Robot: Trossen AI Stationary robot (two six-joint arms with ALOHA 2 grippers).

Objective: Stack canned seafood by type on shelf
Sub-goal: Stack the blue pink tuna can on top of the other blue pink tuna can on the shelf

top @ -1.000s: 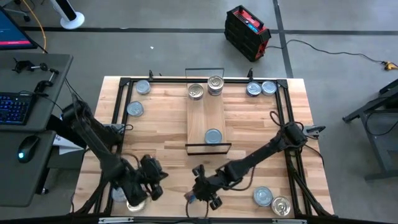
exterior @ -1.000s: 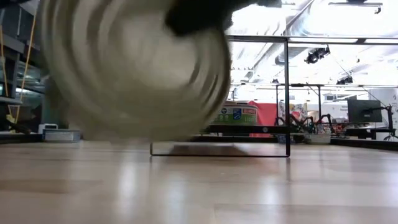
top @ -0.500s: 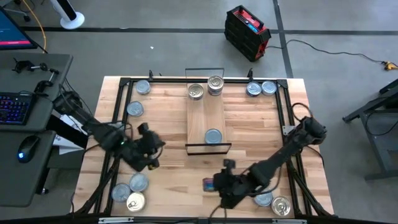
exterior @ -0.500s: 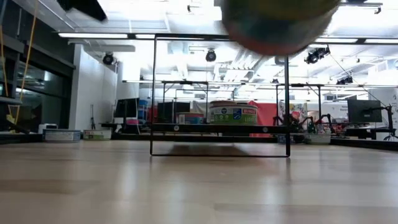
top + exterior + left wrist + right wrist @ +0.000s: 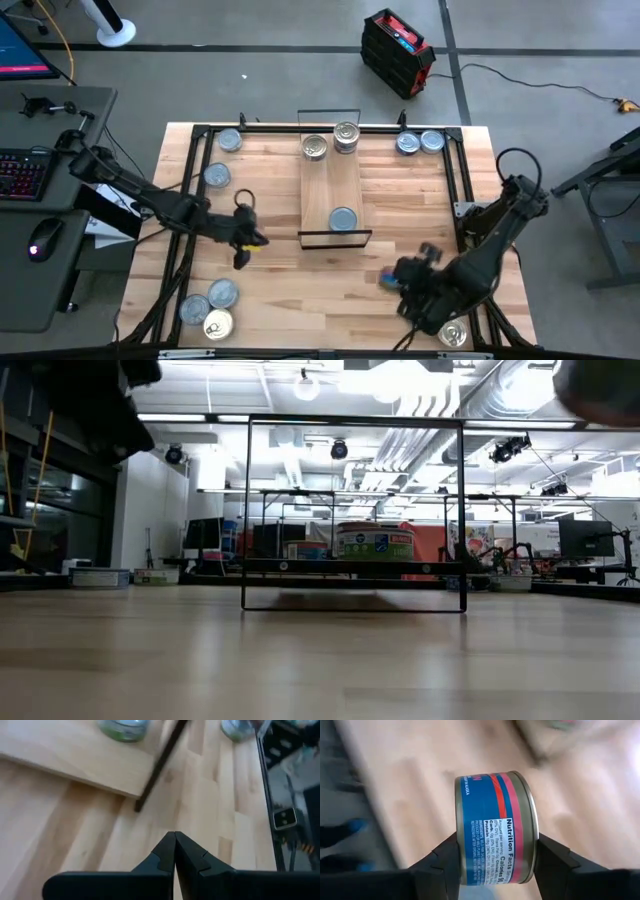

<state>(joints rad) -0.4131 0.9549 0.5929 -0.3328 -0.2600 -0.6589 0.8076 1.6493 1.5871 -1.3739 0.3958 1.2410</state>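
My right gripper (image 5: pixel 396 282) hangs over the table's near right part, shut on a round tin with a blue, red and pink label (image 5: pixel 495 827). My left gripper (image 5: pixel 250 241) is shut with nothing in it, left of the near end of the shelf (image 5: pixel 331 185). The shelf plank holds one pale-topped tin (image 5: pixel 342 219) at its near end and two shiny-lidded tins (image 5: pixel 314 148) (image 5: pixel 346 135) at its far end. In the left wrist view the shut fingers (image 5: pixel 175 851) point at the bare tabletop short of the shelf's wire frame (image 5: pixel 159 766). My right gripper pinches the tin between its two fingers, one finger (image 5: pixel 444 866) on each flat end, so the label wall (image 5: pixel 490 870) faces the wrist camera. The fingers come slanting down from above. The tin sits on edge in the hold, lifted clear of the table.
Loose tins lie at the near left (image 5: pixel 222 293), far left (image 5: pixel 229 141), far right (image 5: pixel 407 144) and near right corner (image 5: pixel 452 333). A black frame (image 5: pixel 192 160) runs round the tabletop. Bare wood lies between the shelf and the near edge.
My right gripper has carried the tin from the near middle of the table toward its right edge, rising and rolling as it went. My left gripper, shut throughout, has drawn away from the near-left tins toward the far edge and now stands beside the shelf's near end.
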